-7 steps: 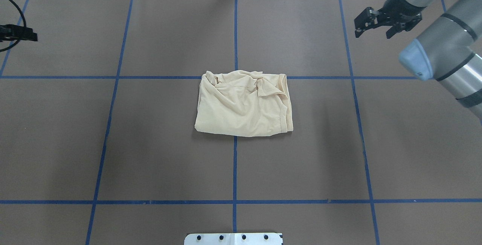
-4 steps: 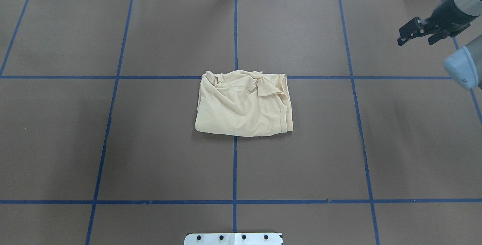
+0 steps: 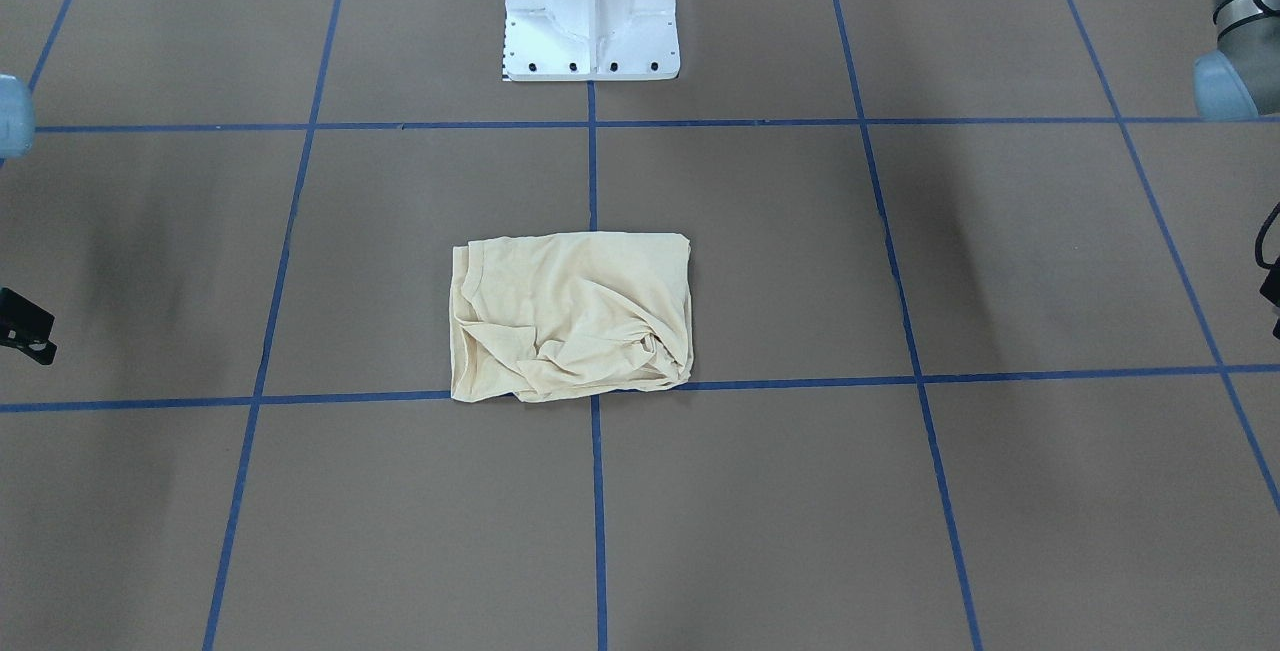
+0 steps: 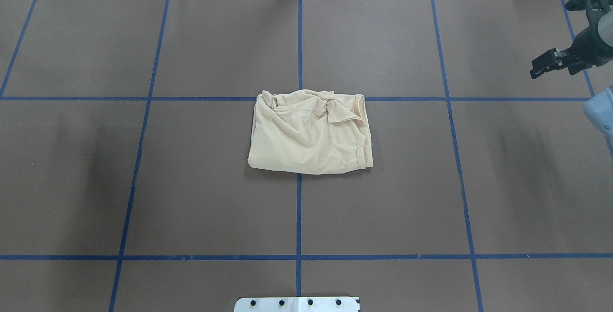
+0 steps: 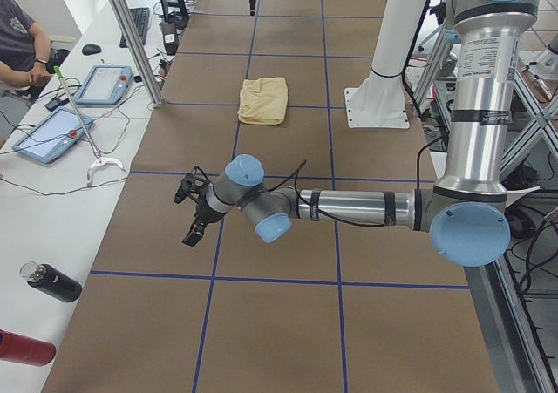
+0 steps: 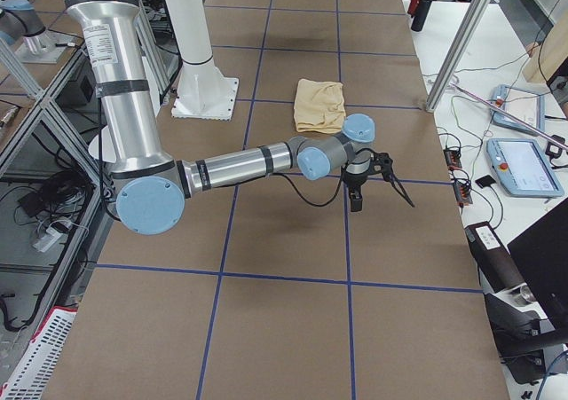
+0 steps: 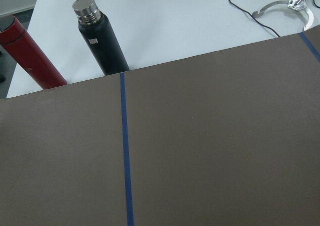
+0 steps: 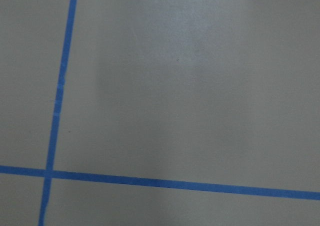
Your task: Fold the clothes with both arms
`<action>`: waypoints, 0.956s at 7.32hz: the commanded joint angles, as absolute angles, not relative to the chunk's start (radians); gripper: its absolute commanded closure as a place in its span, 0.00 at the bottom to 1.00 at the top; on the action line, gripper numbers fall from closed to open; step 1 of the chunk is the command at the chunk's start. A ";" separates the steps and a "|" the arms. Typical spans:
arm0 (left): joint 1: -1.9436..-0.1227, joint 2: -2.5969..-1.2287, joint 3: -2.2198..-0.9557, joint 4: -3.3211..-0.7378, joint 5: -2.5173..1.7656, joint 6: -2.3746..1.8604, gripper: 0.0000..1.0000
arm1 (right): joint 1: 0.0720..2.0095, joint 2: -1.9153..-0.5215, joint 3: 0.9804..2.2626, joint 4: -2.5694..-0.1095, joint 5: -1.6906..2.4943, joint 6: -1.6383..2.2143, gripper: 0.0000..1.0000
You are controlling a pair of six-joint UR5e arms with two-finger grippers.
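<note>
Overhead exterior: rumpled, folded cream T-shirt (image 4: 309, 134)

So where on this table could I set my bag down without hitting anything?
The T-shirt lies at the middle of the table, with bare brown squares on every side, including those between it and the white pedestal base. It is crowded only at the two ends, where the right gripper and the left gripper hover.
</note>
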State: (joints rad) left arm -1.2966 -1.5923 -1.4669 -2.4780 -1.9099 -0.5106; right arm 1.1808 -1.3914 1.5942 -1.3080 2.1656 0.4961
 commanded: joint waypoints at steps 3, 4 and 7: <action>-1.464 -1.520 -1.625 -2.090 -2.071 -0.044 0.00 | 1.213 -1.439 1.598 -1.298 2.166 0.491 0.00; -1.468 -1.497 -1.781 -1.843 -2.068 0.051 0.00 | 1.229 -1.443 1.598 -1.307 2.175 0.491 0.00; -1.476 -1.517 -1.957 -1.369 -2.115 0.072 0.00 | 1.311 -1.453 1.603 -1.403 2.213 0.400 0.00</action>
State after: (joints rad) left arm -1.4680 -1.5031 -1.9165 -1.5498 -2.0835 0.0617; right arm 1.2681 -1.4453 1.5999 -1.3573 2.1878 0.4655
